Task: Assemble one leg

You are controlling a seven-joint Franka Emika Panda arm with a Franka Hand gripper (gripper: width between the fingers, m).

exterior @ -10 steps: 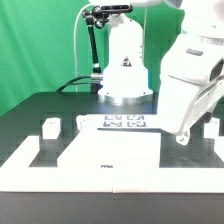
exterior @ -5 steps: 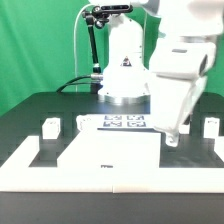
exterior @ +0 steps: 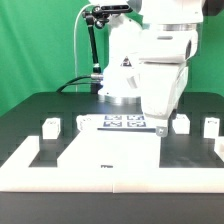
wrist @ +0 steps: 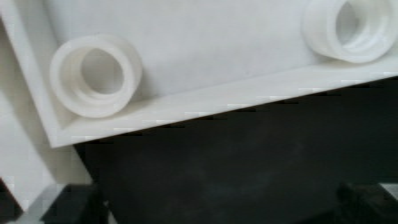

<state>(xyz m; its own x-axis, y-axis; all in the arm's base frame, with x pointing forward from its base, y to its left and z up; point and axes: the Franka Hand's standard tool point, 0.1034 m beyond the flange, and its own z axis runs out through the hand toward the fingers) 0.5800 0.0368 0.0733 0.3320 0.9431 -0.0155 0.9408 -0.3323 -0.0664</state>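
While exterior shows a leg [exterior: 50,126], wrist shows sockets [wrist: 68,76].

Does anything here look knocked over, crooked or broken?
Nothing stands out. The white panel lies flat on the table. One leg on the exterior view's left and another leg on its right lie on their sides, clear of the panel. No spill or damage shows.
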